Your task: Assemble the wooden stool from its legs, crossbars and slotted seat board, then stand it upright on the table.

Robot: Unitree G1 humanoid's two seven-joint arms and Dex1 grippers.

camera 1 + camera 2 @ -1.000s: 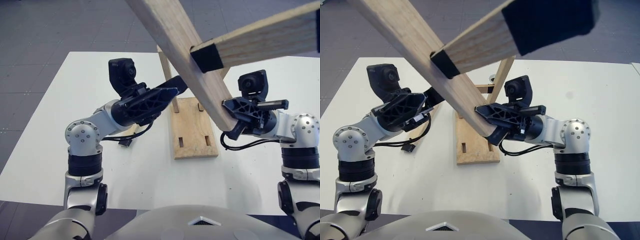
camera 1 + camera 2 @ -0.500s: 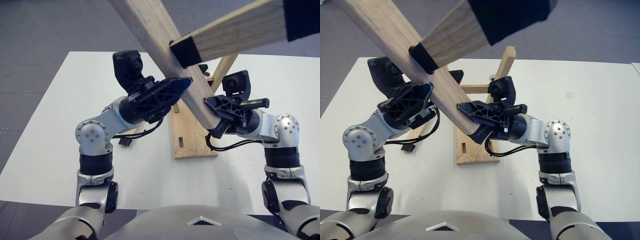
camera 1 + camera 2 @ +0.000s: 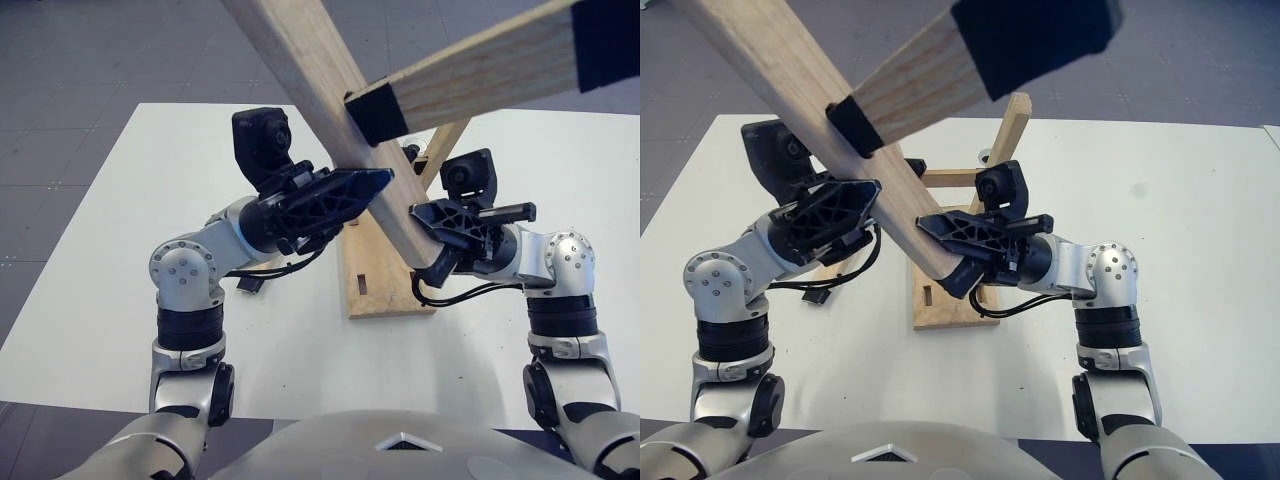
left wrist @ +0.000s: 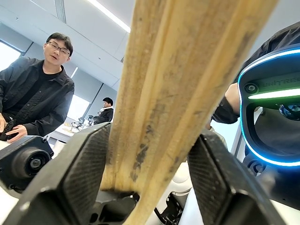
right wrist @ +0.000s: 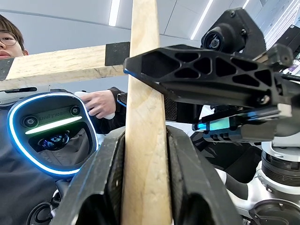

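White desk (image 3: pixel 110 200), head view: the slotted seat board (image 3: pixel 385 292) lies flat beneath both tools. We record the left tool (image 3: pixel 375 185) and right tool (image 3: pixel 432 240) each clamped on one slanted leg (image 3: pixel 310 70); a crossbar (image 3: pixel 470 75) joins it above them.
Left wrist: fingers (image 4: pixel 89 173) flank the leg.
Right wrist: fingers (image 5: pixel 112 178) press its sides.
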